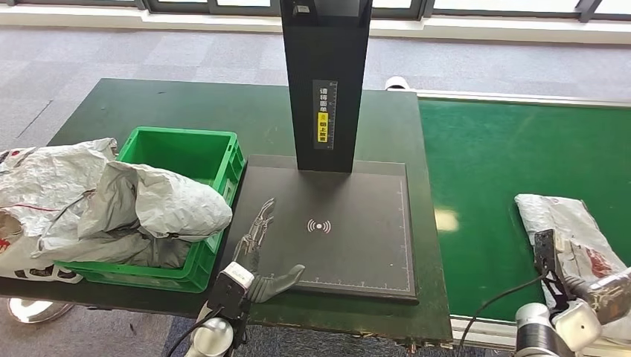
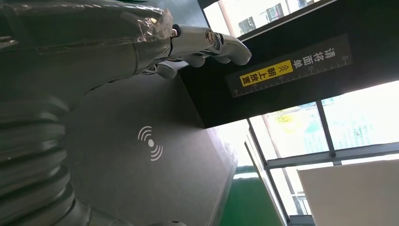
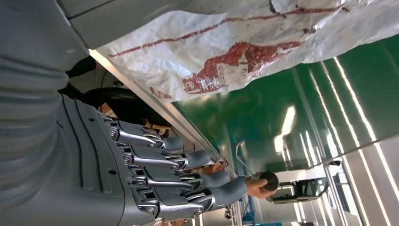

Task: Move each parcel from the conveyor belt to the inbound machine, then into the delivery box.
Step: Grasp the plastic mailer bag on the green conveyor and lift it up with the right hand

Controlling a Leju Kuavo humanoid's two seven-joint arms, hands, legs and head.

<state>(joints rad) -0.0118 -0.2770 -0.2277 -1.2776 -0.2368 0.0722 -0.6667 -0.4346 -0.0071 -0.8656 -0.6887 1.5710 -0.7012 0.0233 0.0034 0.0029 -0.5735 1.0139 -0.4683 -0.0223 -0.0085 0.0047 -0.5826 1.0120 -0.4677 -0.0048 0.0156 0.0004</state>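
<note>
Reading 请将面单朝上放置, a yellow-black label (image 1: 324, 114) marks the inbound machine (image 1: 325, 82).

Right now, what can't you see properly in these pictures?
- White plastic parcel with red print on the green conveyor belt: head view, its near end is hidden by the right arm and cut by the frame edge.
- Green plastic crate: head view, crumpled grey and white bags cover most of its inside.
- Black scanner post: head view, its top is cut off.
- Right hand: right wrist view, open beside the parcel.
</note>
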